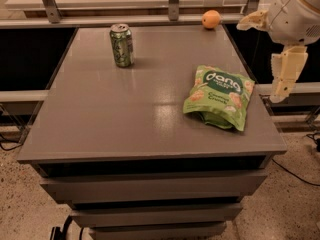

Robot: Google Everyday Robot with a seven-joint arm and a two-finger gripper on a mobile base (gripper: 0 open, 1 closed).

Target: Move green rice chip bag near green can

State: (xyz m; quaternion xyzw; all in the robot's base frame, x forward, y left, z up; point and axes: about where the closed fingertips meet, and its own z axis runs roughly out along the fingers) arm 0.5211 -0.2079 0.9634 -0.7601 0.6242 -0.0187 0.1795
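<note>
The grey table [125,119] fills most of the view. Its flat top is matt with a dull sheen near the middle, and stepped grey tiers sit beneath the front edge.

Beyond the table's right edge, off the top altogether, hangs the robot's pale, rounded arm [300,14]. The gripper [286,74] points downward from it, well above the table's right rim and touching nothing. The claw is spread wide open; nothing is seen in its grasp.

The green rice chip bag [219,96] lies flat on the right half of the table, close to the right edge and nearer the front than the back. It is a crinkly light-green pouch with white "dang" lettering on a darker green patch, and pale chips are pictured on either side. Its lower edge is puffed and casts a shadow on the top.

The green can [121,45] stands upright on the table's back left part, well apart from the bag, with pale markings and a silver top.

A round orange fruit [211,19] rests at the table's back edge, toward the right corner.
</note>
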